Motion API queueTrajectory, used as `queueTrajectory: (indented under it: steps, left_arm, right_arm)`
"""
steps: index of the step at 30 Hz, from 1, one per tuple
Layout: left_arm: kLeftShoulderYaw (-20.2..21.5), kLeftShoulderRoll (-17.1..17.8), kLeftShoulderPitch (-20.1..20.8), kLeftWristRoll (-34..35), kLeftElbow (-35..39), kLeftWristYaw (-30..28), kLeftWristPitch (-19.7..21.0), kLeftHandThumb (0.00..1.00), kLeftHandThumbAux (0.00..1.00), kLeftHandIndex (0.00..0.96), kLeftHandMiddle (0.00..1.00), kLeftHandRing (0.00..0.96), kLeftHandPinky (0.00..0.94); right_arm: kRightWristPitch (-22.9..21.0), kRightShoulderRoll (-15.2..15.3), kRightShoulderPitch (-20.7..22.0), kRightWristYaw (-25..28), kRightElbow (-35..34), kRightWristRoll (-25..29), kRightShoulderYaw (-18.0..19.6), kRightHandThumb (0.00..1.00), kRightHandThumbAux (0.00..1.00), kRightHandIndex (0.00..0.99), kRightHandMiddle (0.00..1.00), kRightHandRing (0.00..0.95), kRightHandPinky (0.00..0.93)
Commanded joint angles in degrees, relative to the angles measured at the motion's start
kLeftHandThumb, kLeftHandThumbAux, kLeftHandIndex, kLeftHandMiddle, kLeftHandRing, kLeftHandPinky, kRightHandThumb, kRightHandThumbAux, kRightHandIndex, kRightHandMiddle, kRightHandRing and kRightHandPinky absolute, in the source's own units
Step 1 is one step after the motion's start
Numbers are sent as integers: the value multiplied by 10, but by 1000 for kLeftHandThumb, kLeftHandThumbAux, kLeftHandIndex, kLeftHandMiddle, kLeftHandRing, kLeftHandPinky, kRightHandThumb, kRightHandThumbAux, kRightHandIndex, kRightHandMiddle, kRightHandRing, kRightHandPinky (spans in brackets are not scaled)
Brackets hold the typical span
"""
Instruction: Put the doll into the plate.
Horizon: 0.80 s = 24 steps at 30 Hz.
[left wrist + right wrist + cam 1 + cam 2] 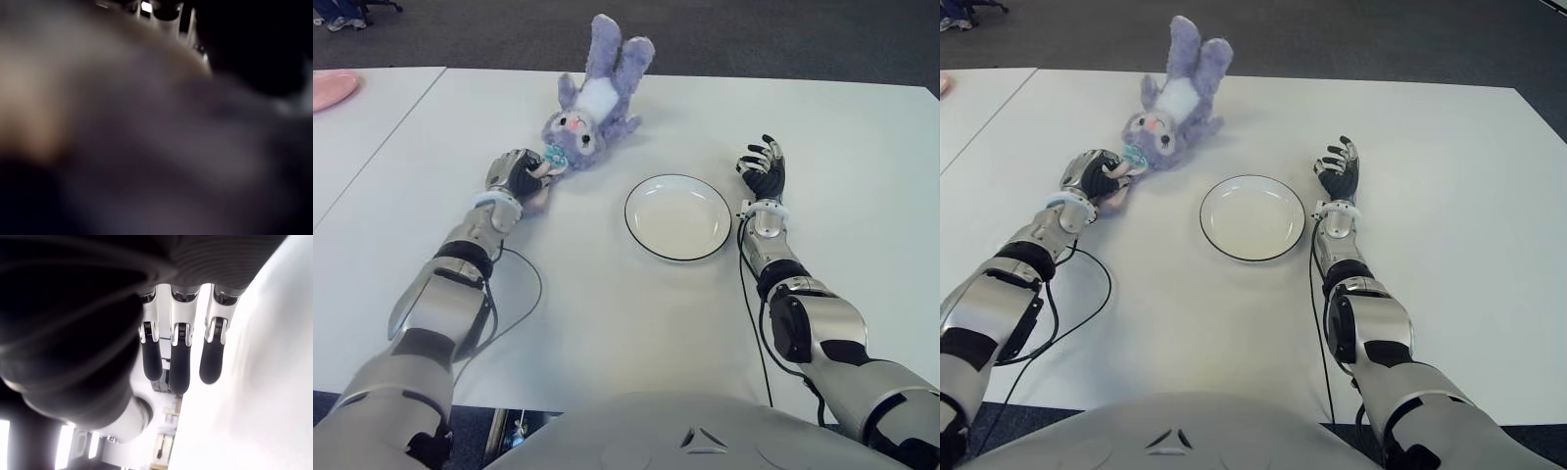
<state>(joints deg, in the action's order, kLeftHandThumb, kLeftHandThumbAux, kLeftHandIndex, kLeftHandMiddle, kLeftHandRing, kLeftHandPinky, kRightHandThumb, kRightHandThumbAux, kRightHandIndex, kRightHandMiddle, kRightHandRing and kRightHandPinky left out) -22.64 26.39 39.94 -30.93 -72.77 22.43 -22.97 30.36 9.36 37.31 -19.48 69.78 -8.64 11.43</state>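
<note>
While plate [677,217] sits bare; doll [595,98] outside.

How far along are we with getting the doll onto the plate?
Early stage. The left hand has closed on the doll by its head end, but the doll lies on the table, to the left of the empty plate. Lifting, carrying and releasing remain. The right hand is open beside the plate.
</note>
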Motion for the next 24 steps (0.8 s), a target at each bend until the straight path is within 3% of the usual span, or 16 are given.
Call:
queueTrajectory:
  steps: [1,9,24]
  left_arm:
    - [-66,-50,-67,-67,-42,9,68,640,757,810,872,858,876]
    - [-98,-55,-74,-87,-39,26,88,700,737,810,872,860,868]
    - [-161,-48,-87,-119,-10,24,112,645,733,772,850,840,846]
  right_arm:
    - [-58,-49,-123,17,78,19,12,468,905,128,273,323,375]
    - [-57,-52,-122,20,77,25,20,483,905,141,273,341,410]
    - [-55,-52,-123,30,76,33,30,435,894,149,267,327,382]
